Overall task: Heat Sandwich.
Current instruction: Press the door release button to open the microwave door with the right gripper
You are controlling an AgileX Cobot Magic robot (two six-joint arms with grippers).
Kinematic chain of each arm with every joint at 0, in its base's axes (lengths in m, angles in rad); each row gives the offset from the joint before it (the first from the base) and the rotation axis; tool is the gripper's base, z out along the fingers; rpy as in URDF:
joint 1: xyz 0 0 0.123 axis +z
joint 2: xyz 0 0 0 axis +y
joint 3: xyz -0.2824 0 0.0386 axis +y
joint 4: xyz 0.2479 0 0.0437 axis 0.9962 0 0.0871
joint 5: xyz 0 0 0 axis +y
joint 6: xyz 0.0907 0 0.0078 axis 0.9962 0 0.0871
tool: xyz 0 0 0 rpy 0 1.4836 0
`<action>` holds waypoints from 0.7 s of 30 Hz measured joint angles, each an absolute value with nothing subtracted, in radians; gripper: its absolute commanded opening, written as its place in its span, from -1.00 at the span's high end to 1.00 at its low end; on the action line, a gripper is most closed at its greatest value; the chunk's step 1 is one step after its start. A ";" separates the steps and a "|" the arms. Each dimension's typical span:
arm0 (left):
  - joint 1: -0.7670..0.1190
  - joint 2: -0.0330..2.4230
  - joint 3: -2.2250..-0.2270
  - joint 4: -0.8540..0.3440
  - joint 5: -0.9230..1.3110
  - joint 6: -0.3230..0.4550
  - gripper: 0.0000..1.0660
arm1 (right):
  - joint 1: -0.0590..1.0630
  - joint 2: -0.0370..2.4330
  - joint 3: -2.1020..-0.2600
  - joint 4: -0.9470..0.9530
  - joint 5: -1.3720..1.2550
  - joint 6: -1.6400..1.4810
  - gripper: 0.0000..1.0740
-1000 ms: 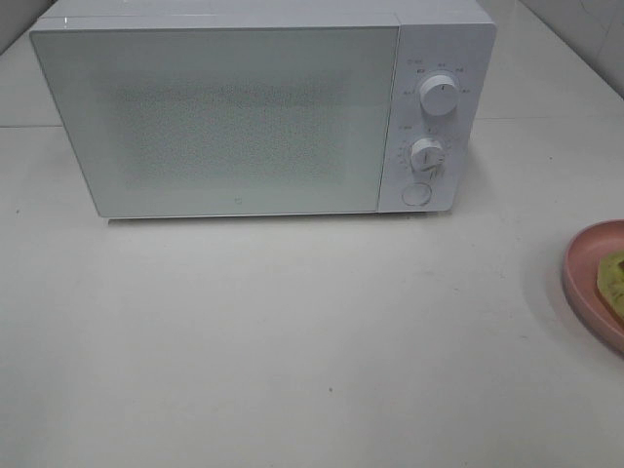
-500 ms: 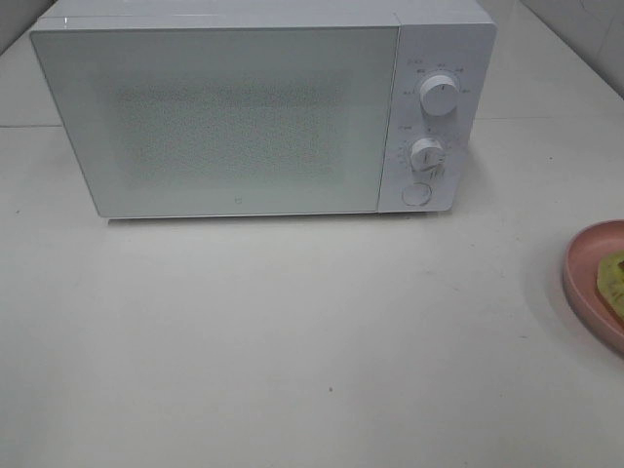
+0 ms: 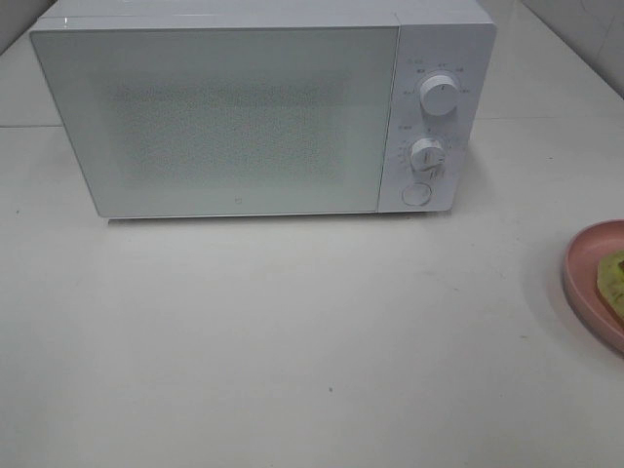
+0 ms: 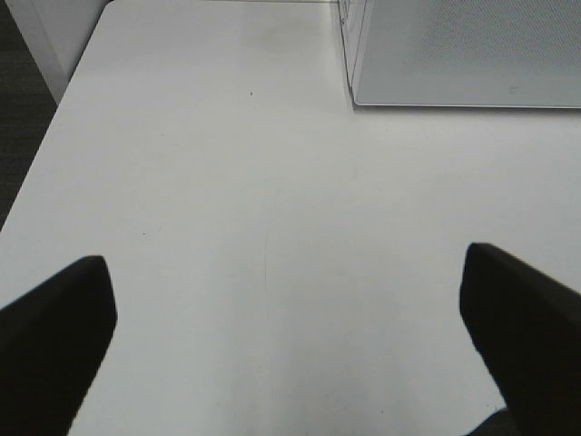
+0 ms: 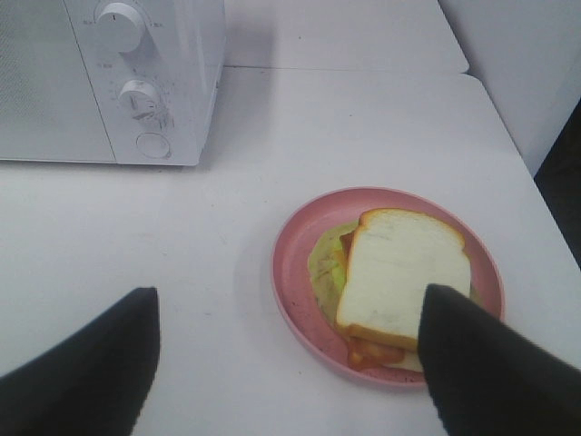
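Sandwich (image 5: 399, 277), white bread slice with brown crust on top, green lettuce and orange-red filling beneath, flat on pink plate (image 5: 295, 227), right of closed microwave (image 3: 214, 117), left gripper (image 4: 286, 272) wide open, empty, right gripper (image 5: 290, 304) open, empty

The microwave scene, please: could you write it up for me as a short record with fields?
microwave: white, door shut, stands on the table
controls: two knobs and a round button, right of the door
sandwich: lies on the pink plate, to the microwave's right
left pincer: open, holding nothing, over the table
right pincer: open, holding nothing, near the plate
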State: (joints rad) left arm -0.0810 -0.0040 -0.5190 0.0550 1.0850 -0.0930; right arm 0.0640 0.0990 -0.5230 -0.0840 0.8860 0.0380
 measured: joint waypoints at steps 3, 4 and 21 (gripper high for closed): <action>-0.081 -0.004 -0.519 0.055 1.085 -0.093 -0.83 | 0.064 0.127 -0.523 -0.082 0.859 0.038 -0.40; -0.081 -0.004 -0.519 0.055 1.085 -0.093 -0.83 | 0.064 0.154 -0.523 -0.082 0.830 0.038 -0.40; -0.081 -0.004 -0.519 0.055 1.085 -0.093 -0.83 | 0.064 0.400 -0.523 -0.082 0.615 0.038 -0.40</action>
